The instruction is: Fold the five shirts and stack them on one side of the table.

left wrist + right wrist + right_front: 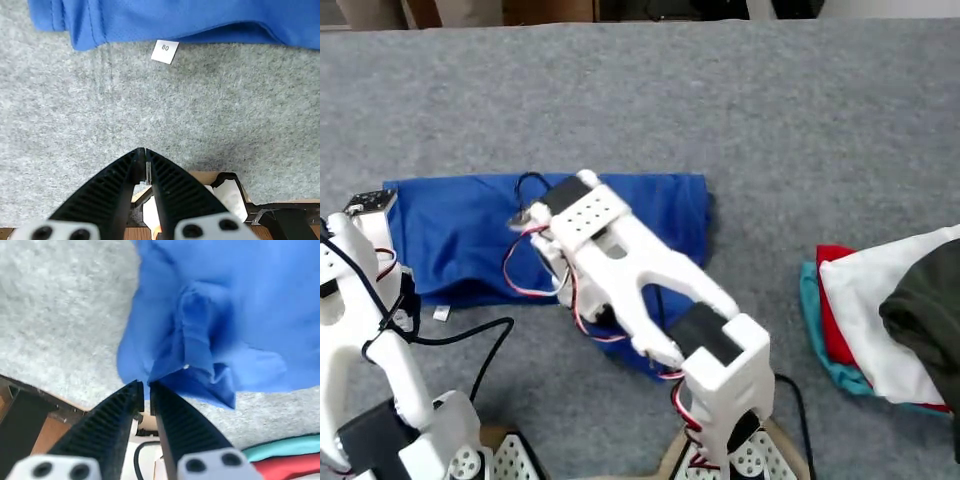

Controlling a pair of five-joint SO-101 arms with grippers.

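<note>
Your right gripper [144,386] pinches the blue shirt [470,235]; your left gripper [141,151] hangs empty just off its edge

The shirt lies spread on the grey table [720,100], its long axis running side to side in the high view, with the right arm stretched over its middle. The right jaws are narrowed onto bunched cloth at the near edge. The left jaws are pressed together on nothing, over bare table, with the hem and a small white tag [165,52] just ahead of them. The right arm already has the cloth, so the next fold likely turns on it. A pile of other shirts [880,320] sits well apart on the right
</note>
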